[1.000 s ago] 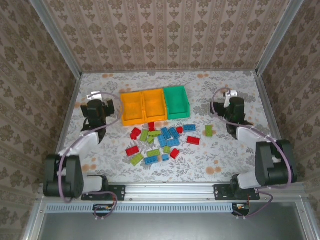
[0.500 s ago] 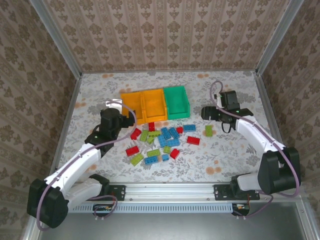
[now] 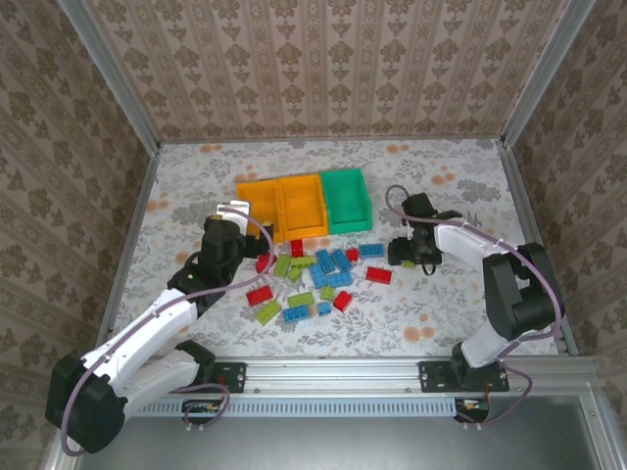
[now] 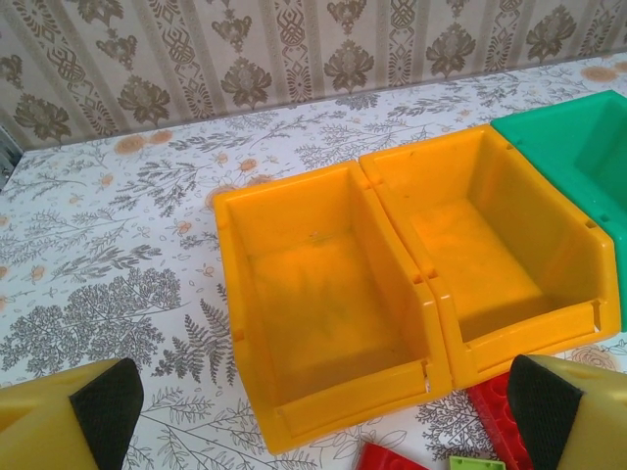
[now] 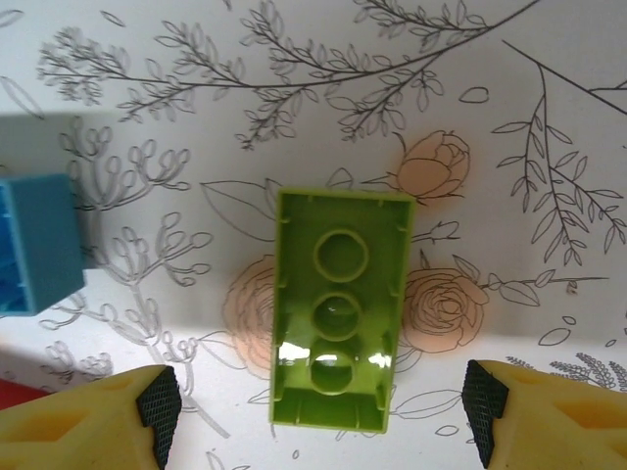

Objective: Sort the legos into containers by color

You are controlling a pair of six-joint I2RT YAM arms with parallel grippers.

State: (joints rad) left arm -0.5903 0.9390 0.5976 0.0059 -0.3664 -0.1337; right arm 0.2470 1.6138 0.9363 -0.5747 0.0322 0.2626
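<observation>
**Nearest, top view.** The legos [image 3: 313, 279] lie loose on the table [image 3: 196, 176] between the two arms, short of the containers [image 3: 281, 208]. One lime green brick [image 5: 341, 308] sits apart, to the right of the pile. The right gripper [image 3: 409, 253] hangs directly over it, so this arm is plainly the nearer one.

**Right wrist view.** The brick lies flat, hollow side up, in the gap between the two pads [image 5: 157, 411]. The jaws stand open, one to each side, and neither touches the brick. Note the long axis: it runs away from the camera with a slight tilt, crosswise to the closing line. The pads would therefore meet the two long walls. On this reading you need descent more than turning. A blue brick [image 5: 34, 240] lies near on the left and, as far as you can judge, is out of the pad's path.

**Left wrist view.** The left gripper [image 4: 321, 411] is likewise spread wide and holds nothing. A red brick [image 4: 495, 421] lies just inside the finger [image 4: 544, 416] at the picture's right, close under the bin fronts.

**Farthest.** The three bins stand touching in a row. The two orange-yellow bins [image 4: 294, 186] show bare floors. The green bin [image 3: 348, 201] lies beyond the lime brick and to its left, and is its likely home.
</observation>
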